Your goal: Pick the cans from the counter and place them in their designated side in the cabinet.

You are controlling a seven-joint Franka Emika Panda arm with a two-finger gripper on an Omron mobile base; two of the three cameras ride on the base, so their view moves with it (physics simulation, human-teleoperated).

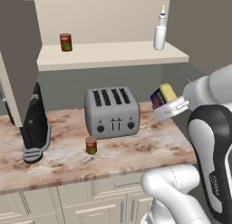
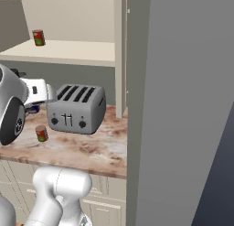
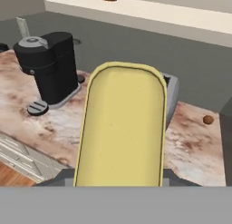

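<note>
Holding the blue can (image 1: 162, 97) in our gripper (image 1: 168, 105), jaws clamped tight on it, lifted clear of the counter (image 1: 136, 153) to the right of the toaster (image 1: 112, 111). The can sits tilted, yellow top pointing up and back toward the wrist. In the hand view that yellow top (image 3: 121, 125) takes up the centre of the frame, so we cannot see the fingertips there.

In the left base view we see one red-brown can (image 1: 91, 145) with a green patch upright on the counter, just in front of the toaster's left corner, not touching it. A second red-brown can (image 1: 65, 42) stands on the cabinet shelf (image 1: 113, 53) toward its left end. The white squeeze bottle (image 1: 160, 31) stands upright near the shelf's right end, well apart from that can.

The black coffee machine (image 1: 34, 128) is at the counter's left, under the open cabinet door (image 1: 18, 46).

In the right base view we have the toaster (image 2: 77, 109) on the counter (image 2: 91, 149), the red-brown can (image 2: 41, 133) in front of its left side, and the shelf can (image 2: 39, 38) up at top left. The tall grey-brown panel (image 2: 183, 106) takes the right half. Our wrist is partly behind the arm there; we cannot make out the jaws from that side.
</note>
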